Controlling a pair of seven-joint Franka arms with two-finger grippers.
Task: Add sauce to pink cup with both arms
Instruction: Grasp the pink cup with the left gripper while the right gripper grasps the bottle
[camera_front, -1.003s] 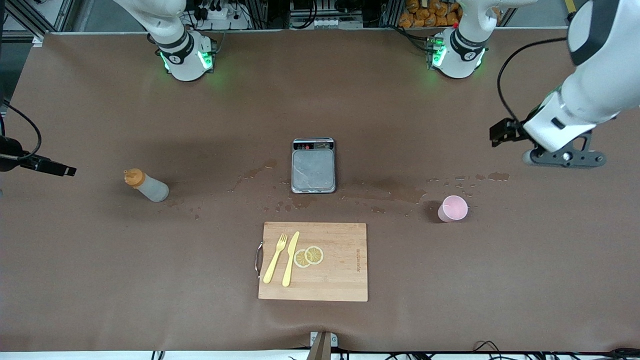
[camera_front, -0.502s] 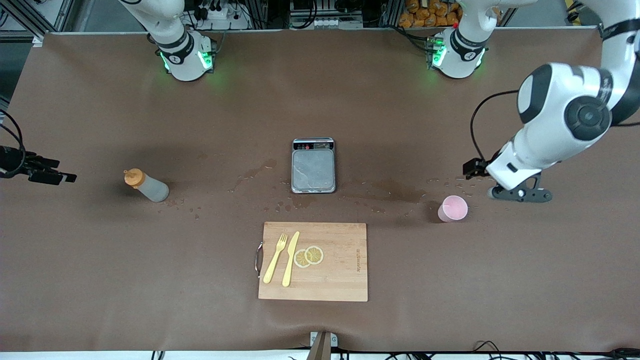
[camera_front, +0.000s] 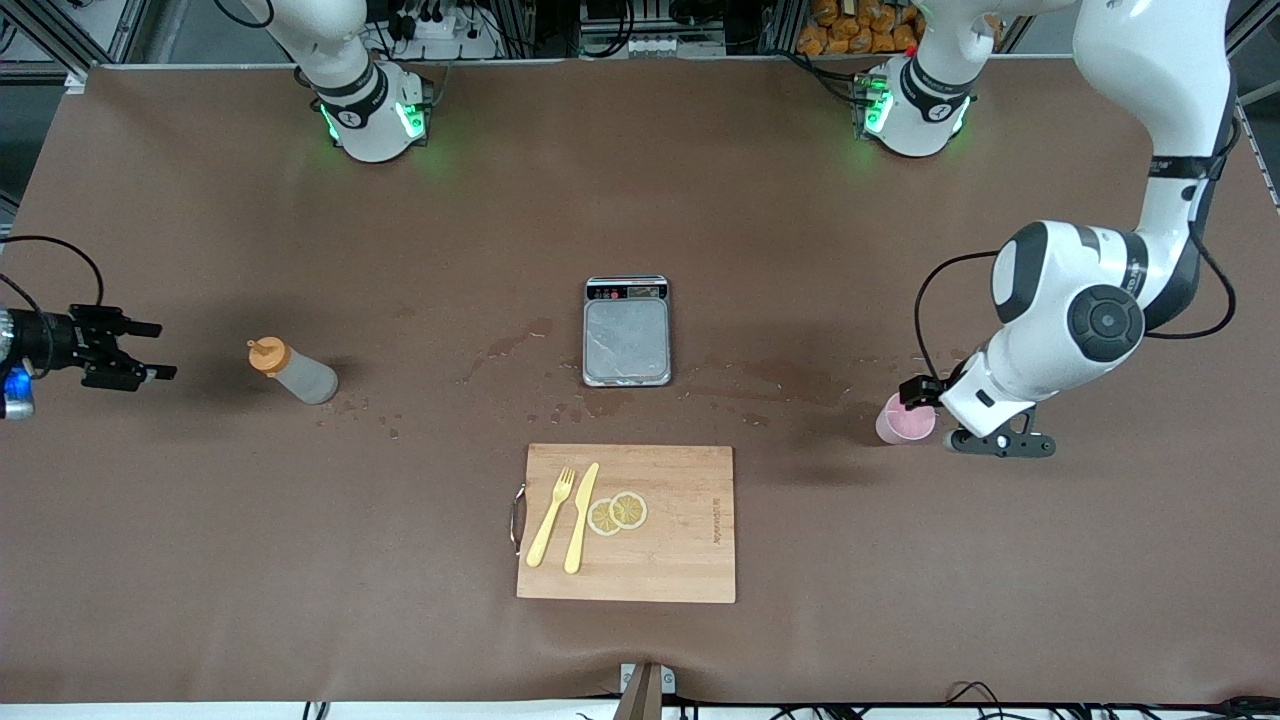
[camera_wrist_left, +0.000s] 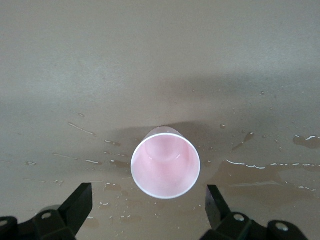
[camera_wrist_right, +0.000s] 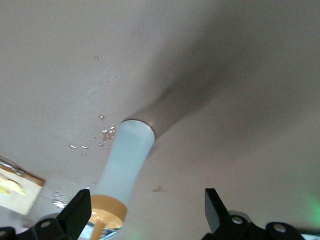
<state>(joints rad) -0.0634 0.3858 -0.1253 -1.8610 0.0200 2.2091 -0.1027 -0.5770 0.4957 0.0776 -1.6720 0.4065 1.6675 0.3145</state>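
The pink cup stands upright toward the left arm's end of the table, partly covered by the left wrist. My left gripper hangs open, well above the table just beside the cup. In the left wrist view the cup lies just ahead of the open left gripper, not between the fingers. The sauce bottle with its orange cap stands toward the right arm's end. My right gripper is open, a short way from it. In the right wrist view the bottle is ahead of the open right gripper.
A small kitchen scale sits mid-table. Nearer the camera lies a wooden cutting board with a yellow fork, a yellow knife and lemon slices. Wet patches spread between the scale and the cup.
The left arm has swung down and in, bringing its gripper from high above the table end to beside the cup. The right gripper has moved slightly toward the bottle. Both stayed open.
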